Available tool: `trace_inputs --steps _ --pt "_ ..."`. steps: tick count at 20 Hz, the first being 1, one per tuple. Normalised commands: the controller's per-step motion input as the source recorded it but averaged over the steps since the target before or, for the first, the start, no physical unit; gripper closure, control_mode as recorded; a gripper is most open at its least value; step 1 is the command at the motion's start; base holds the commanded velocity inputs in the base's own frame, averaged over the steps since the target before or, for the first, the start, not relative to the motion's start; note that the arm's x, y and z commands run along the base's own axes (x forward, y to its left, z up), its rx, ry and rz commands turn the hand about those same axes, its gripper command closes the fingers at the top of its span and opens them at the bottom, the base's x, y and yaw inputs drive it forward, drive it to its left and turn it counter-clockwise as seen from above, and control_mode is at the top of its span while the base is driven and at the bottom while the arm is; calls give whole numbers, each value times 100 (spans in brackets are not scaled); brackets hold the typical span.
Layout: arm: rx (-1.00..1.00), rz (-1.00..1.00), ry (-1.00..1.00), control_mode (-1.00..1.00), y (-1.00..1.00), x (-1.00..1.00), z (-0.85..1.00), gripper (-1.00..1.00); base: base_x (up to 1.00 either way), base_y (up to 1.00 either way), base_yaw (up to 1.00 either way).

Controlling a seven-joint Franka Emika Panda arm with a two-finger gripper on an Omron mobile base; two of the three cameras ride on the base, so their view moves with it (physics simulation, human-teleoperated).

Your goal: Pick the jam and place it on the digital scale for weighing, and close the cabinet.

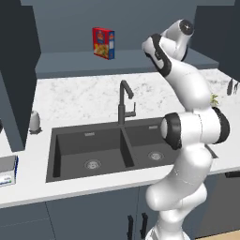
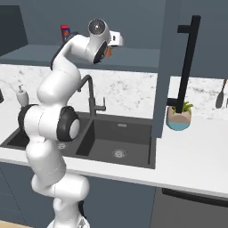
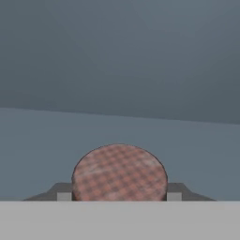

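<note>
While arm reaches into cabinet (image 2: 160, 67), you see claw (image 3: 119, 199) clenched on jam (image 3: 119, 172); carton box (image 1: 103, 42) on shelf.

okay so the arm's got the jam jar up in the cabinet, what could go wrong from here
The claw grips the jam only near its lid, so it could slip in transit. The open cabinet door and the faucet stand near the arm's likely path. The digital scale sits at the counter's far left, a long swing.
</note>
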Motion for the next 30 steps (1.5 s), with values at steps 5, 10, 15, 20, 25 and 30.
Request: trace_inputs --steps 5,10,15,20,25,30 --pt "1 0 -3 -100 5 -79 0 100 0 0 0" --pt "2 1 0 -100 28 -81 0 100 0 0 0" --pt "0 13 3 -100 59 -84 -5 100 0 0 0" --pt "0 20 3 -100 85 -83 -28 100 0 0 0" --pt "0 19 6 -100 95 -68 -42 100 0 0 0" --pt "0 19 8 -100 100 -51 -50 100 0 0 0"
